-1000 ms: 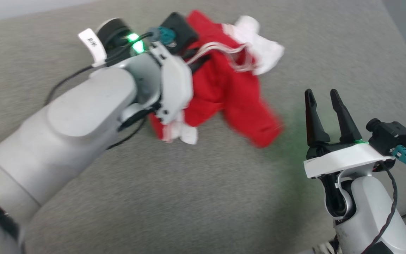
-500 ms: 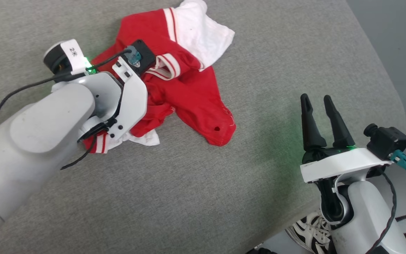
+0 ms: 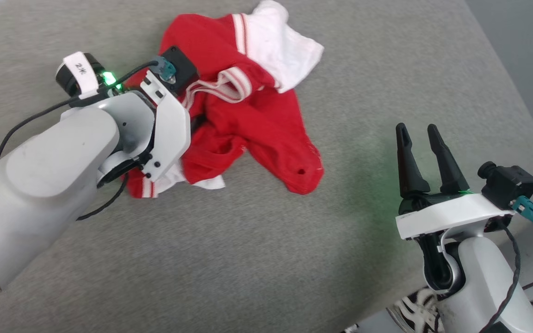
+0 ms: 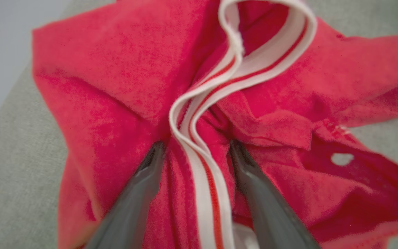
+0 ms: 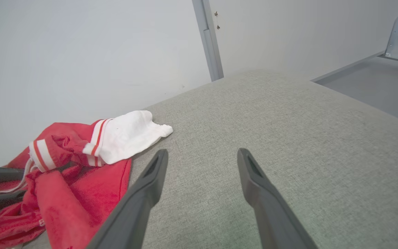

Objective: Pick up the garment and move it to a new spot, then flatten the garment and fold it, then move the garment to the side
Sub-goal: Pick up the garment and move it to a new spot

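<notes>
Jaws are gaping on the idle right gripper (image 3: 418, 132) and on the left gripper (image 4: 195, 148), which is straddling the striped trim (image 4: 199, 173) of the red T-shirt (image 4: 109, 86); pulling straight out should avoid snagging it.

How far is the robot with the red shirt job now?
Done: the shirt lies on the grey cushion, apparently set down, but crumpled. In hand: the left gripper stands open around a bunch of its fabric; the right gripper hangs open, apart from it. Left: flattening, folding, moving aside.
</notes>
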Controlling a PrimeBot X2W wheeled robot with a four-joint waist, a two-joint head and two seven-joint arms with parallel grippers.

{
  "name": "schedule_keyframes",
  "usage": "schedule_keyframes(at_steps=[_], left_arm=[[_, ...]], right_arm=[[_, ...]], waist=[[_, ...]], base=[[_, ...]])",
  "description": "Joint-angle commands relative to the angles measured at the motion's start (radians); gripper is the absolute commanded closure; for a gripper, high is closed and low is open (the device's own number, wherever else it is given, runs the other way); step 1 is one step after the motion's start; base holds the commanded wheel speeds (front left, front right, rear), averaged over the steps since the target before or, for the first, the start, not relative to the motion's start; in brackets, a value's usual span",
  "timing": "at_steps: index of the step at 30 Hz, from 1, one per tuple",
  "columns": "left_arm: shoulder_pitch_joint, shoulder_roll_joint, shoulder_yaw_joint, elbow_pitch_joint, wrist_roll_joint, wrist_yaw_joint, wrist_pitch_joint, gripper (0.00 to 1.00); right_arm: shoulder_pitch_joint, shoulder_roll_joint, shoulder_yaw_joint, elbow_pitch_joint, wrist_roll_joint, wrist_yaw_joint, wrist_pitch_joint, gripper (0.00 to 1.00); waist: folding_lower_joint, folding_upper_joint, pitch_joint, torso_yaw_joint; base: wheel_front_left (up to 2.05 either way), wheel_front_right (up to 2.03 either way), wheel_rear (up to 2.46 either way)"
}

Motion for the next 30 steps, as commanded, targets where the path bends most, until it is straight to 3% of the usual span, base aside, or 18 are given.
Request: schedule_keyframes(at_steps=[1, 8, 14, 22, 25, 30], left_arm=[[-0.014, -0.003, -0.002, 0.001, -0.02, 0.003, -0.024, 0.0], [0.017, -0.037, -0.002, -0.003, -0.108, 0.003, -0.247, 0.0], [0.144, -0.057, 0.029, 0.072, -0.225, 0.003, -0.47, 0.0], [0.391, -0.096, 0.111, 0.198, -0.356, 0.003, -0.606, 0.0], [0.465, -0.111, 0.214, 0.213, -0.351, 0.014, -0.612, 0.0], [0.666, -0.122, 0.5, 0.175, -0.228, 0.052, -0.613, 0.0]], right_arm=[[-0.002, 0.001, -0.003, 0.002, -0.011, 0.0, -0.001, 0.0], [-0.001, 0.0, -0.048, 0.017, -0.121, 0.0, -0.001, 0.0], [0.025, 0.0, -0.095, 0.043, -0.215, 0.0, -0.001, 0.0], [0.07, -0.036, -0.144, 0.065, -0.264, 0.0, -0.001, 0.0], [0.094, -0.053, -0.156, 0.07, -0.267, 0.0, -0.001, 0.0], [0.144, -0.076, -0.166, 0.077, -0.269, 0.0, -0.001, 0.0]], waist=[[0.0, 0.0, -0.026, 0.036], [0.0, 0.0, -0.103, 0.144], [0.0, 0.0, -0.179, 0.236], [0.0, 0.0, -0.26, 0.369], [0.0, 0.0, -0.282, 0.415], [0.0, 0.0, -0.32, 0.476]], base=[[0.0, 0.0, 0.0], [0.0, 0.0, 0.0], [0.0, 0.0, 0.0], [0.0, 0.0, 0.0], [0.0, 0.0, 0.0], [0.0, 0.0, 0.0]])
